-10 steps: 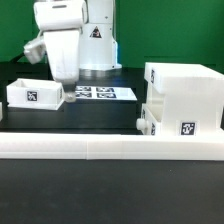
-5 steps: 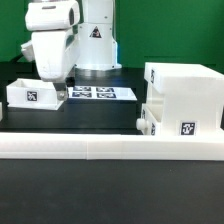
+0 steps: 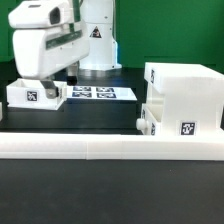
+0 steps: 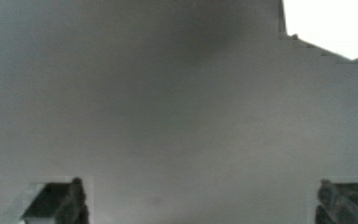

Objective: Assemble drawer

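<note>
One tray (image 3: 30,96) lies apart from housing (image 3: 185,85).

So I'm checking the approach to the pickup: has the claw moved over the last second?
Yes. The claw has shifted toward the exterior view's left, away from the marker board, and now hangs near the small tray.
</note>
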Controlling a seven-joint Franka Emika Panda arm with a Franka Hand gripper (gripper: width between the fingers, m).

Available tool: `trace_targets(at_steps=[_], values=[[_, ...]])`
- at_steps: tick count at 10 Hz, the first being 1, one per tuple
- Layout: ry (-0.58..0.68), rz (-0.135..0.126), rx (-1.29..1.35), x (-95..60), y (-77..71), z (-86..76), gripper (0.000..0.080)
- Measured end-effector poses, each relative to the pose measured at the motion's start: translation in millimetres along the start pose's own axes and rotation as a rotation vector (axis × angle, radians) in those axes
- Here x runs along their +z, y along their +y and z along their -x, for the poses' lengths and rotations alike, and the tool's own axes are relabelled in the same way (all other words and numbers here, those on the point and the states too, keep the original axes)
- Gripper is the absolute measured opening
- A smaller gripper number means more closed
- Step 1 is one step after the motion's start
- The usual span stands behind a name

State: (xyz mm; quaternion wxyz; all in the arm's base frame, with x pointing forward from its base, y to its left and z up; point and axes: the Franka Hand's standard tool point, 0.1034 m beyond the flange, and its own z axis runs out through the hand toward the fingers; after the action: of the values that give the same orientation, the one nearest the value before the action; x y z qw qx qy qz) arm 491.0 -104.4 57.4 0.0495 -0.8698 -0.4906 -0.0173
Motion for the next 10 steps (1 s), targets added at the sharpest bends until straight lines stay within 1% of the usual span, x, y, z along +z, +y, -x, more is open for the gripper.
trace_targets(at_steps=[1, 2, 3, 6, 9, 10], values=[[-0.002, 0.000, 0.086, -4.3, -4.4, 10.2, 0.0649], [-0.002, -0.002, 0.170, -7.7, -7.6, 17.1, 0.0649], [-0.002, 0.000, 0.227, -9.5, -7.4, 17.3, 0.0649], [0.003, -0.006, 0.394, -7.7, -8.9, 15.1, 0.0649], [0.011, -0.009, 0.632, -7.8, -9.8, 13.8, 0.0649], [0.016, 0.011, 0.779, -9.0, -13.7, 19.3, 0.0649]])
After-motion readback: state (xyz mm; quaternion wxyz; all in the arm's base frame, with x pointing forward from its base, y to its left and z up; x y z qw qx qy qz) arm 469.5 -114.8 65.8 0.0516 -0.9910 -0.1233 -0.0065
